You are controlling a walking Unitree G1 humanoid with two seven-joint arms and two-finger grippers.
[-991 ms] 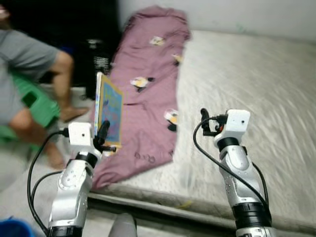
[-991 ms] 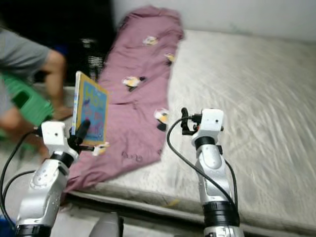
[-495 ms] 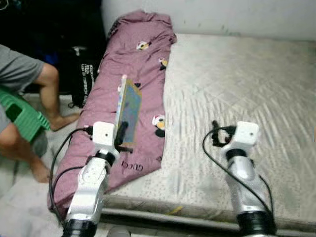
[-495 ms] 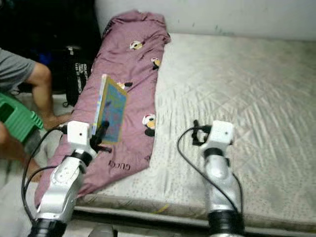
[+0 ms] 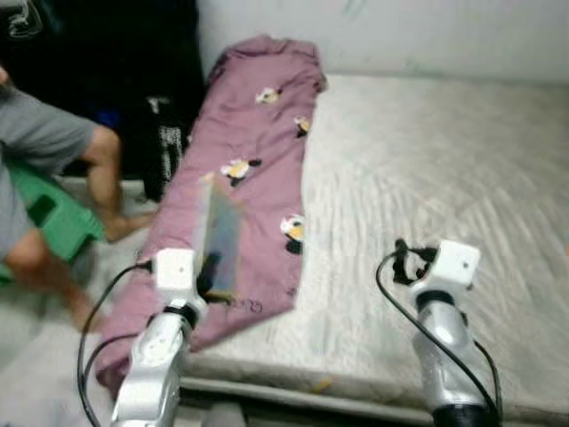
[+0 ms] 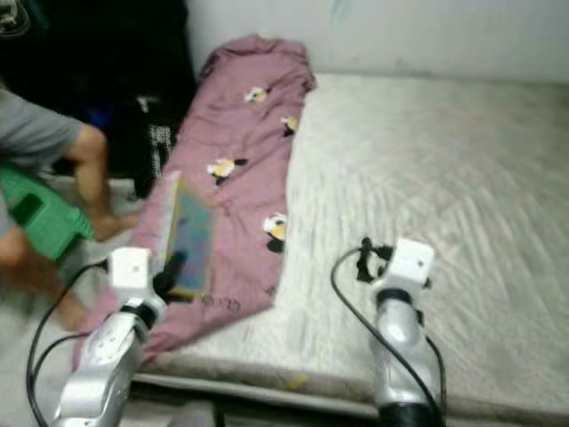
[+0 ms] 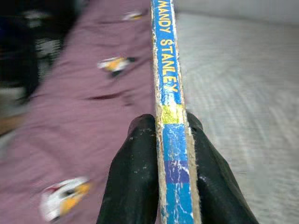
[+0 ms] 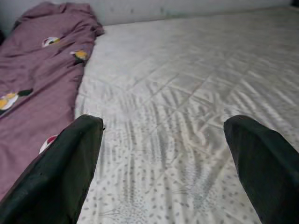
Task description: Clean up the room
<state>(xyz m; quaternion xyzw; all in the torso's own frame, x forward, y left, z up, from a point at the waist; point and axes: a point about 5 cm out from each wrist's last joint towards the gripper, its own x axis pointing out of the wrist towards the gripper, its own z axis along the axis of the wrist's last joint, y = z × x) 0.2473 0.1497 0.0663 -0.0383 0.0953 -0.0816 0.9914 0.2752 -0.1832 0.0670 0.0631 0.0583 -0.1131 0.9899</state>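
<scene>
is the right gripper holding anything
No, the right gripper is open, its two black fingers spread wide over the bare mattress with nothing between them.

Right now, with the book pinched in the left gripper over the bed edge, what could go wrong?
1. The left gripper pinches the book only at its lower edge, upright; it may pivot or slip.
2. The purple blanket lies rumpled under it and hangs off the mattress edge, so a book set there could slide off.
3. A person sits close by on the left; a swing that way risks contact.
</scene>
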